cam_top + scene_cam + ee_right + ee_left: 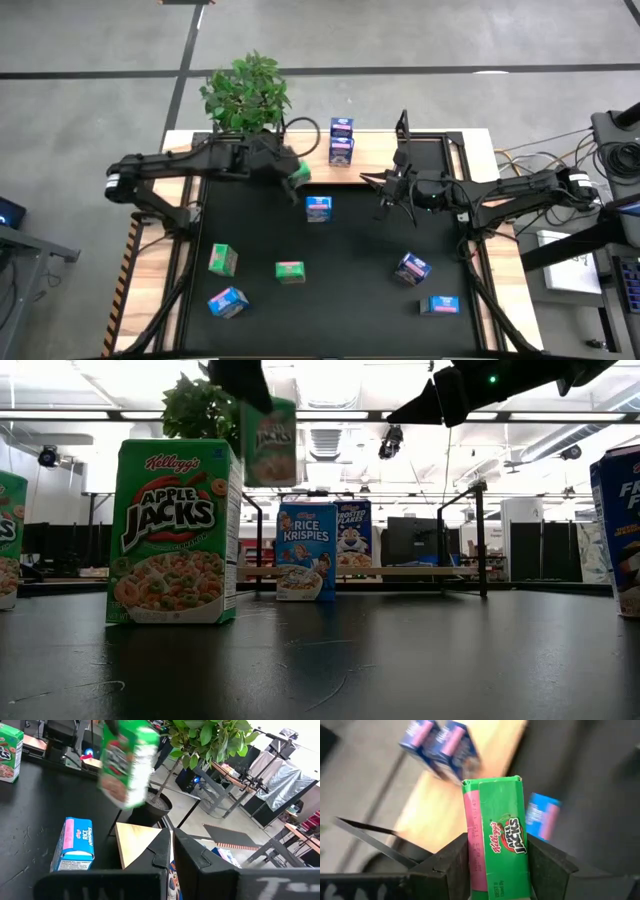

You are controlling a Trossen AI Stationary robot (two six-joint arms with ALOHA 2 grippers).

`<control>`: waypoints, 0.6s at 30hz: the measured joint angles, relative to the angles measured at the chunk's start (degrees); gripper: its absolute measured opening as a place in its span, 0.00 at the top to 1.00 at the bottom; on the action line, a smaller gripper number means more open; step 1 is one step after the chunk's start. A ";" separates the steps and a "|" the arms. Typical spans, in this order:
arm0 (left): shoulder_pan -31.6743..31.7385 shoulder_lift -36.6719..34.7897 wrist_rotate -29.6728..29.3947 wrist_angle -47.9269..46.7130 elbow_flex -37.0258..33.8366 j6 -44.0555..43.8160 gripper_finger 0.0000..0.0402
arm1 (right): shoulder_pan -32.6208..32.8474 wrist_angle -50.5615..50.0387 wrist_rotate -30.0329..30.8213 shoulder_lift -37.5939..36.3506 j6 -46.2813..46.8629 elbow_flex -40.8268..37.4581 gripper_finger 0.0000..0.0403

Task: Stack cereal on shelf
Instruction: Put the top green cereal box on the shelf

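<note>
Between your left fingers you have a green Apple Jacks carton clamped by its two sides, lifted clear of the black mat. Just beyond those fingers a blue Rice Krispies carton stands on the mat, and past it lies the pale wood shelf, which so far carries only a short row of blue cartons. Your right fingers are closed on nothing and hover over the mat near the shelf's edge. Farther off from both, five more cartons wait on the mat: two green and three blue. By my reckoning you are early in the job, with most of the stacking left.
</note>
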 joint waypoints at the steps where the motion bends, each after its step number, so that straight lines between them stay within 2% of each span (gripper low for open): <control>1: 0.53 1.07 -1.11 0.31 0.40 1.18 0.60 | 0.00 -0.01 0.00 0.00 0.00 0.00 0.97; 10: 7.26 6.81 -2.73 6.79 1.04 8.14 0.60 | 0.00 -0.56 0.00 0.00 0.02 -0.01 0.97; 18: 11.58 9.37 -2.72 11.07 0.60 7.67 0.60 | 0.00 -0.59 0.00 0.00 0.00 -0.02 0.97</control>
